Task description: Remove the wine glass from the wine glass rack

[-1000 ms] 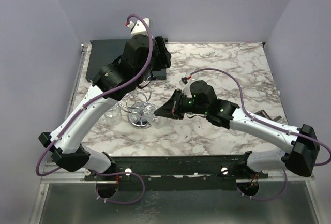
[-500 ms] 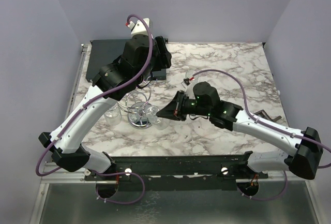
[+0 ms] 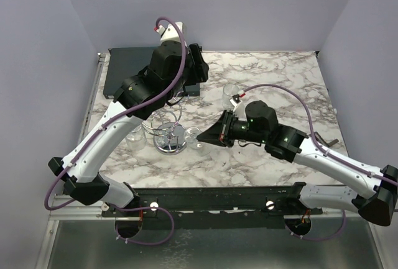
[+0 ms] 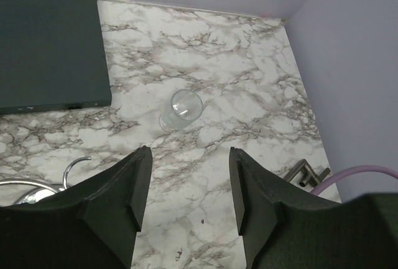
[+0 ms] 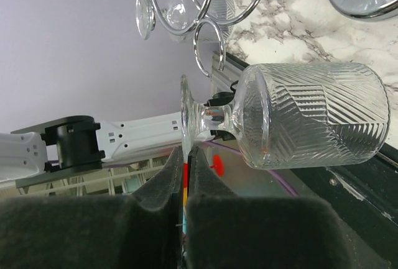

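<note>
Your right end effector (image 5: 186,160) has drawn toward the bench's (image 3: 280,70) right edge, clamping one wine glass (image 5: 311,113) beside one wine glass rack (image 3: 168,142); left end effector (image 4: 186,182) gapes.

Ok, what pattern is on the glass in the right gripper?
Clear wine glass with herringbone-cut ribbing on the bowl; the right wrist view shows it best.

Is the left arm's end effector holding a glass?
No, the left end effector is open and empty; the only glass in that view stands on the marble table below it.
</note>
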Tool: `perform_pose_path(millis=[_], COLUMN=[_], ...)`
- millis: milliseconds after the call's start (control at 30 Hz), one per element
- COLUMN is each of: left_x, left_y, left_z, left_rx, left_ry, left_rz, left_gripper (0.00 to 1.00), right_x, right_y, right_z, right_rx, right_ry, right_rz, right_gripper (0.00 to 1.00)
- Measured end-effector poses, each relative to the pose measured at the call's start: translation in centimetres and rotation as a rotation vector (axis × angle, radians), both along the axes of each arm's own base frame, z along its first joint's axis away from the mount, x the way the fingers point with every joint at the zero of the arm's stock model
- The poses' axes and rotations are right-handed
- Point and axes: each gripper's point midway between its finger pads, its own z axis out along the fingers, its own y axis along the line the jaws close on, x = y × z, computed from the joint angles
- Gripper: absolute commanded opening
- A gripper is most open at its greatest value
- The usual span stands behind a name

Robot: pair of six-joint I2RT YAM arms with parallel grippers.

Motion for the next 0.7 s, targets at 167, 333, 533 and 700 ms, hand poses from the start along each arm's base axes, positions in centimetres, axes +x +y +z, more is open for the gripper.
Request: perform_pose_path(millis=[167, 333, 533, 700], left_x=[0.4, 0.8, 1.4, 2.4], left_y=[-0.8, -1.6, -2.4, -3.6], left_z=[0.0, 0.6, 1.3, 2.4], left_rx=[-0.007, -0.021, -0.037, -0.062], left_ry=[0.006, -0.001, -0.010, -0.022], left_rz=[-0.014, -0.029, -0.041, -0.062], left_gripper=[0.58, 0.58, 0.59, 0.60], right_x=[0.2, 1.2, 5.4, 9.2], right_y=[-0.9, -1.8, -4.7, -7.9], right_z=[-0.2, -1.2, -1.4, -0.5], right_rx=[-0.028, -0.071, -0.084, -0.075], right_ry=[-0.009, -0.005, -0.009, -0.023], right_rz=[-0.035, -0.073, -0.189, -0.282], right_gripper=[0.01, 0.00, 0.00, 0.01])
